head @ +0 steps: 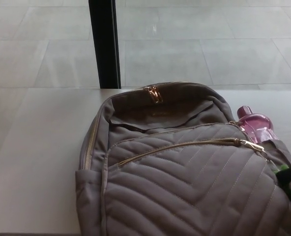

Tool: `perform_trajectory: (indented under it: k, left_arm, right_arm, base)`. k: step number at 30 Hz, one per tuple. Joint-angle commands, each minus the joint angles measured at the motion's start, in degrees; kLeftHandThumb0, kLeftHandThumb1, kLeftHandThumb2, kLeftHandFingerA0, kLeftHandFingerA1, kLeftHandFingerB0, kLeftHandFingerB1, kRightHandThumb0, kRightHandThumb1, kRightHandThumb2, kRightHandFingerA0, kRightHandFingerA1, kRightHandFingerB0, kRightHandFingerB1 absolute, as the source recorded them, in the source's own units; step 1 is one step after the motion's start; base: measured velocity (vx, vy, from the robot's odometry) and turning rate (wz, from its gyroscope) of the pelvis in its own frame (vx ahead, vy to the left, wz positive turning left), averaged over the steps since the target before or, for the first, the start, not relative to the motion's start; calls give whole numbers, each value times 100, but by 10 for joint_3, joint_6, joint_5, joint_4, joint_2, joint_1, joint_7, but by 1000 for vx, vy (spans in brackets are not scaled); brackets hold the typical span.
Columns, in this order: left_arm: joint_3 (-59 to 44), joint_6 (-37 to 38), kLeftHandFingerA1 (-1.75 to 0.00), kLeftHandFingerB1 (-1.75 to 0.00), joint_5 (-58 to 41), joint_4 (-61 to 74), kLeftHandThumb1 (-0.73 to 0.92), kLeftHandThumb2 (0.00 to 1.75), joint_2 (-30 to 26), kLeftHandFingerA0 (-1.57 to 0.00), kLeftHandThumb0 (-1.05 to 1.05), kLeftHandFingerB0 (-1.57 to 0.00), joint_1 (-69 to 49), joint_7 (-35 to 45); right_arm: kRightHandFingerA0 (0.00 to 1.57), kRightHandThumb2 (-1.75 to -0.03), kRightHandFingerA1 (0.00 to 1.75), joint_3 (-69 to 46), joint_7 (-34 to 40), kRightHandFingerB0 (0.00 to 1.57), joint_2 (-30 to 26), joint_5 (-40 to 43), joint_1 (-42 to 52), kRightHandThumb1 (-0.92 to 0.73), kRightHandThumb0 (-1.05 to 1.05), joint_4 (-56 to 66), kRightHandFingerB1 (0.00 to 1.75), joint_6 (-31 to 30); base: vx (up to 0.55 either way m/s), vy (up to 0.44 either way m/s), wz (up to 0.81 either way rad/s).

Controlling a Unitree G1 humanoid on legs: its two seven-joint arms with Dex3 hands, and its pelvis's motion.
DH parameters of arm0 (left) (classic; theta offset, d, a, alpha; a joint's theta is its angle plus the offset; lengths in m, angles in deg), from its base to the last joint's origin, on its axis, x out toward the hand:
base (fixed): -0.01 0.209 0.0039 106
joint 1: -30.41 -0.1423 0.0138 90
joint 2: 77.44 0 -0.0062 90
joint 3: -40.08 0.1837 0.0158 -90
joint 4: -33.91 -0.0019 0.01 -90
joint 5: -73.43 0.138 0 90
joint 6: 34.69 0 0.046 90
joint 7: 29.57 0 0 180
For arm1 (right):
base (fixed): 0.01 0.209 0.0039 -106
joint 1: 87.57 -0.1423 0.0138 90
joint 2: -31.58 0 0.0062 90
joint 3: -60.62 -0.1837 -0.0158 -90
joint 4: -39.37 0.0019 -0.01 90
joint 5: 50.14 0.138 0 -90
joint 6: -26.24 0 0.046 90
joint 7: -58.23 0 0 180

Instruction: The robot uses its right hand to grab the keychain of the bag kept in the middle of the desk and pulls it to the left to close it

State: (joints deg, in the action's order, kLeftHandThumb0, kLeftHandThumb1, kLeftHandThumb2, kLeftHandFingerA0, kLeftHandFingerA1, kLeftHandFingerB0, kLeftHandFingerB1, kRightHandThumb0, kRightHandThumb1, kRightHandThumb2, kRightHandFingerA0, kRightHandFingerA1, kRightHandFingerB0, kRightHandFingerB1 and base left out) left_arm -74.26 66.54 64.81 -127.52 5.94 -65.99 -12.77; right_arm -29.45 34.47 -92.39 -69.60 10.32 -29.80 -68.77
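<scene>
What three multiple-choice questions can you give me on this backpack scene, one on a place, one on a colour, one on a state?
1. Where is the pink bottle? A on a chair; B at the backpack's right side; C left of the backpack.
2. What colour is the front zip pull? A gold; B black; C red.
3. How is the backpack placed? A hanging from a hook; B lying front-up on the desk; C lying front-down.
Answers: B, it pokes out by the backpack's right edge; A, the pull glints gold; B, the quilted front faces the camera.
</scene>
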Motion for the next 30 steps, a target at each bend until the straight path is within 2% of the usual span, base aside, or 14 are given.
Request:
perform_trajectory:
  k: [1, 4, 6, 8, 10, 13, 15, 20, 21, 23, 24, 26, 27, 30]
  left_arm:
    - [-9, -11, -66, -56, -18, -2, 75, 118, -4, -59, -85, -40, 0, 6]
    - [-7, -3, -58, -48, -15, -3, 92, 77, 1, -60, -91, -47, -3, 2]
    - [-5, 2, -66, -58, -15, -1, 77, 119, 1, -56, -84, -41, -5, 9]
    - [-4, 3, -60, -48, -14, -1, 92, 80, 0, -61, -90, -44, -5, 10]
    - [-7, -1, -65, -56, -19, -2, 77, 119, -1, -56, -86, -40, -3, 10]
    - [-10, -5, -58, -47, -23, -3, 92, 77, 0, -63, -90, -48, -2, 9]
    - [-8, -5, -63, -53, -20, -3, 78, 96, 0, -62, -99, -45, -1, 6]
    - [-10, -8, -67, -57, -25, -4, 75, 116, -1, -59, -87, -42, -3, 19]
    - [-10, -9, -61, -49, -25, -6, 92, 76, 1, -61, -93, -46, -2, 19]
    - [-7, -3, -61, -51, -22, -5, 92, 76, 1, -63, -93, -49, -3, 16]
    - [-6, 2, -69, -59, -22, -4, 75, 117, 1, -59, -86, -44, -5, 21]
    - [-5, 5, -69, -60, -21, -3, 76, 117, 1, -61, -87, -46, -6, 21]
    - [-6, 3, -60, -51, -21, -3, 92, 79, 2, -62, -92, -47, -5, 16]
    - [-3, 1, -61, -49, -19, -3, 92, 76, 1, -65, -92, -47, -4, 11]
  right_arm:
    - [54, -60, 77, 32, -18, 44, 11, -21, 13, -65, -24, -20, 35, 16]
    - [59, -63, 144, 40, 32, 56, 28, -55, 25, -73, -24, -19, 39, 51]
    - [87, -66, 173, 42, 85, 78, 44, -86, 32, -80, -25, -30, 64, 74]
    - [88, -71, 169, 41, 104, 81, 50, -102, 34, -81, -22, -36, 70, 83]
    - [88, -83, 164, 37, 129, 85, 52, -120, 37, -76, -17, -46, 85, 93]
    - [87, -92, 167, 27, 194, 78, 60, -140, 37, -71, -15, -89, 123, 131]
    - [83, -94, 175, 22, 211, 71, 63, -144, 38, -70, -15, -101, 142, 139]
    - [81, -87, 175, 8, 264, 64, 83, -130, 41, -63, -16, -149, 148, 180]
    - [82, -89, 175, 4, 272, 61, 88, -126, 43, -64, -15, -155, 150, 188]
    - [83, -95, 175, -1, 294, 59, 104, -110, 44, -63, -18, -179, 158, 219]
    - [82, -96, 175, -3, 299, 59, 109, -106, 43, -63, -18, -187, 162, 229]
    - [82, -88, 175, -9, 302, 67, 119, -97, 42, -72, -20, -194, 152, 240]
    - [80, -82, 175, -13, 299, 67, 123, -89, 38, -78, -20, -195, 155, 242]
    - [80, -84, 175, -35, 298, 64, 147, -53, 12, -75, -14, -198, 165, 250]
  base:
    - [0, 0, 0]
    - [0, 0, 0]
    - [0, 0, 0]
    - [0, 0, 0]
    - [0, 0, 0]
    - [0, 0, 0]
    - [0, 0, 0]
    - [0, 0, 0]
    - [0, 0, 0]
    - [0, 0, 0]
    - [0, 0, 0]
    - [0, 0, 0]
    - [0, 0, 0]
    - [0, 0, 0]
